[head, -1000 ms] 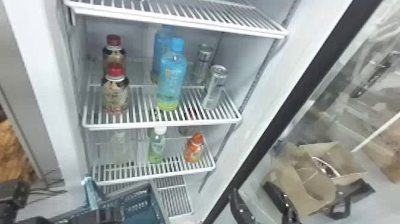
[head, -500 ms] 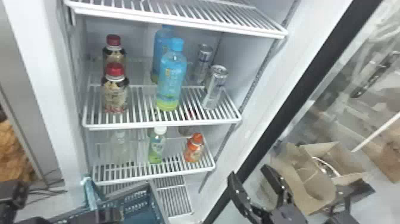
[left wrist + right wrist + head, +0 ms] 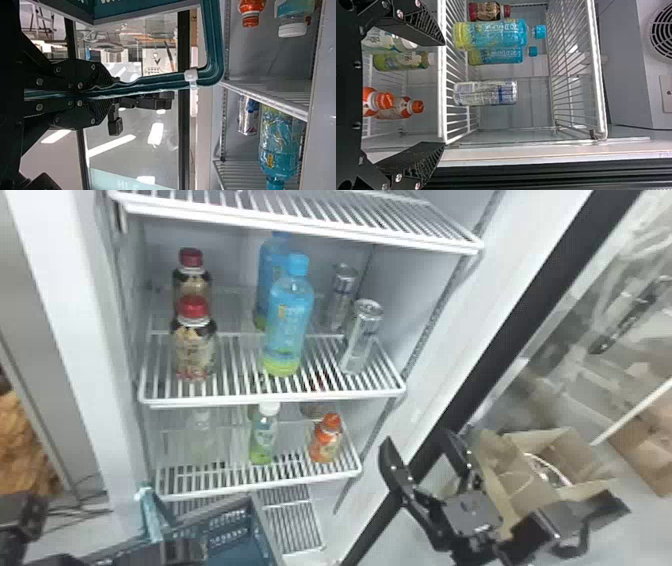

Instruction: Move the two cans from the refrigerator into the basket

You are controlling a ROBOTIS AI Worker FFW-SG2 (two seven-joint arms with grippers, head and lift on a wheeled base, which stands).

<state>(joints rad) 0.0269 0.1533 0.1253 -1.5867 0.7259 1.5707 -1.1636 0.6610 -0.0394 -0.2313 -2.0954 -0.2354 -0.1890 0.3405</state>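
Cans (image 3: pixel 361 340) nr shelf edge (image 3: pixel 399 389), gap L

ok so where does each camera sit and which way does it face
Head view: on the head, facing forward and down into the refrigerator; left arm and right arm low in view.
Left wrist view: on that wrist, facing along the left hand, shut on the basket handle.
Right wrist view: on that wrist, facing the shelves past the open right hand.
All three share a blue bottle.
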